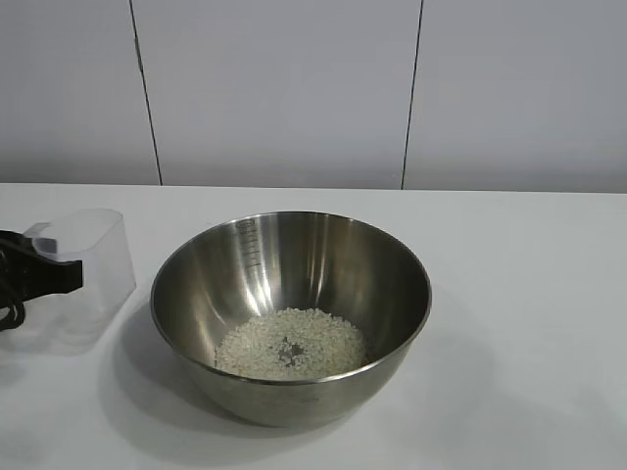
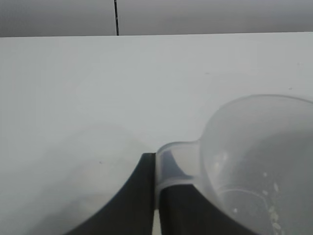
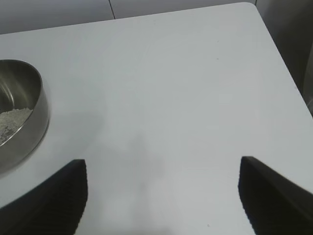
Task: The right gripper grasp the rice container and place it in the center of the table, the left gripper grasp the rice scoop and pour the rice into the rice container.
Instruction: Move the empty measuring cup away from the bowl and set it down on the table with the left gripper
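Note:
The rice container [image 1: 294, 264], a wide steel bowl, stands in the middle of the table [image 1: 529, 294] with a flat heap of rice [image 1: 290, 345] on its bottom. To its left the rice scoop [image 1: 90, 269], a frosted plastic cup, is upright and nearly empty. My left gripper [image 1: 49, 274] is shut on the scoop's handle tab [image 2: 172, 164]. In the left wrist view a few grains cling inside the scoop [image 2: 264, 171]. My right gripper [image 3: 164, 169] hangs open over bare table, to the side of the rice container [image 3: 22, 117] and apart from it.
A pale panelled wall [image 1: 284, 88] runs behind the table. In the right wrist view the table's corner and side edge [image 3: 281, 63] lie beyond the right gripper. White tabletop stretches to the right of the bowl.

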Controlling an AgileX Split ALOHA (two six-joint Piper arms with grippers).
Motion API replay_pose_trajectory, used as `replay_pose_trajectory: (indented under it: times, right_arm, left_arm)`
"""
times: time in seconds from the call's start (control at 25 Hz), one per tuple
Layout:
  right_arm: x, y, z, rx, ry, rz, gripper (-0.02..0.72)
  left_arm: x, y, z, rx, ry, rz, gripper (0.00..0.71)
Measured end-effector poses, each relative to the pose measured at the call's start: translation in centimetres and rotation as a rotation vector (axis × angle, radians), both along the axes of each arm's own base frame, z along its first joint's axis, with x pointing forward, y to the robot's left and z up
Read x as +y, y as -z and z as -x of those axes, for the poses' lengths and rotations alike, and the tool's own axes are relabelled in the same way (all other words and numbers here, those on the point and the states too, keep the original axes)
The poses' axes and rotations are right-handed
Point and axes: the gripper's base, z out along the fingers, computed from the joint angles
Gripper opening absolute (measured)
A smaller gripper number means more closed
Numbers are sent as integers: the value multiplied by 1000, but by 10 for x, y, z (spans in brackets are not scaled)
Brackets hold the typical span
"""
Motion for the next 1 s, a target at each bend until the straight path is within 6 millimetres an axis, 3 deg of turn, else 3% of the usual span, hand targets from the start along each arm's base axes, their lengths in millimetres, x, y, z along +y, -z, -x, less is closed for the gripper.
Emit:
replay_pose_trajectory:
  times: [0.28, 0.4, 0.8, 1.0]
  right_arm:
    - [0, 0, 0, 0, 0, 0, 578]
    - [0, 0, 0, 0, 0, 0, 578]
    - [0, 0, 0, 0, 0, 0, 578]
    - [0, 0, 0, 0, 0, 0, 578]
  left_arm:
    - [1, 12, 2, 42, 1, -13, 6]
    - [1, 15, 3, 54, 2, -17, 48]
    - [8, 23, 28, 141, 4, -43, 493]
    - [9, 24, 44, 187, 52, -52, 593]
